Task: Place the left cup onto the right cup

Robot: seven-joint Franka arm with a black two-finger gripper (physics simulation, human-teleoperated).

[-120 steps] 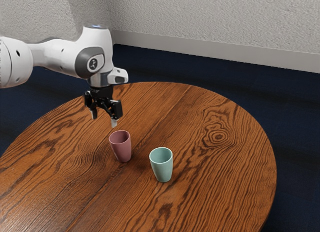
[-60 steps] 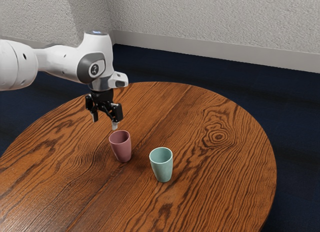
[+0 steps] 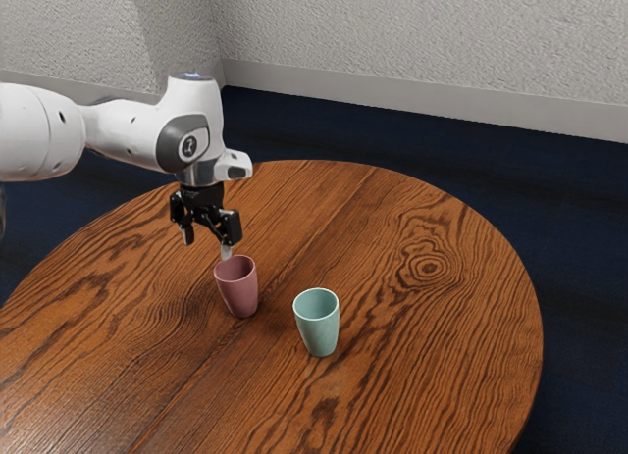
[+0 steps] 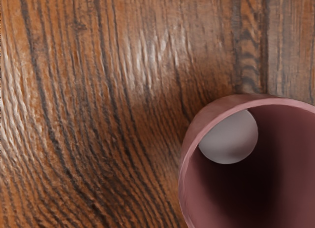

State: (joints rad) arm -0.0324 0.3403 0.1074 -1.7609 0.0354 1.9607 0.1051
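Exterior view: our black claw point(image 3: 205, 240) hangs fingers apart, one tip over the rim of the upright pink tapered cup point(image 3: 236, 285), probably to pinch its wall. A teal tapered cup point(image 3: 316, 322) stands near it on the round wooden desk point(image 3: 422, 277).

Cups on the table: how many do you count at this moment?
2. The pink cup stands upright, partly beneath the open gripper; the teal cup stands upright apart from it, toward the exterior view's right. Nothing seems to hide another.
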